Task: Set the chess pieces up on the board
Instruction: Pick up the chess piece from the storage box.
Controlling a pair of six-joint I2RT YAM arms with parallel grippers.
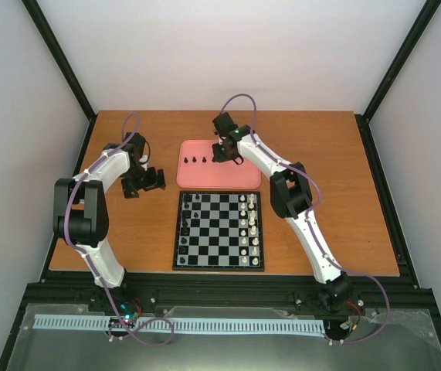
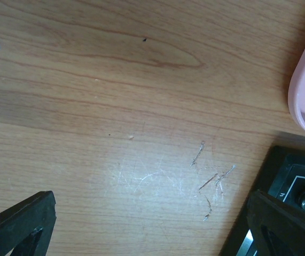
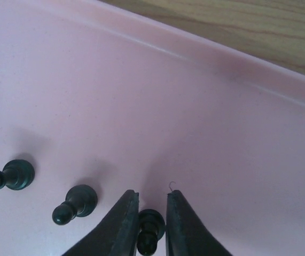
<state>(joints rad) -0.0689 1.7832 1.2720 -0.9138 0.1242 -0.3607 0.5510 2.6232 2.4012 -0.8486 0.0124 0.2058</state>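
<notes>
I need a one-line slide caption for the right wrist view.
Right end effector closes on a black pawn on the pink tray; two more pieces stand nearby.

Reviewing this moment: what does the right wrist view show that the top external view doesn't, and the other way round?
Only the right wrist: the right gripper closing on a black pawn, a detail that cannot be made out from above. Only the top external: the board with white pieces lined up, the open left gripper, the table. Both: the pink tray and loose black pawns on it.
</notes>
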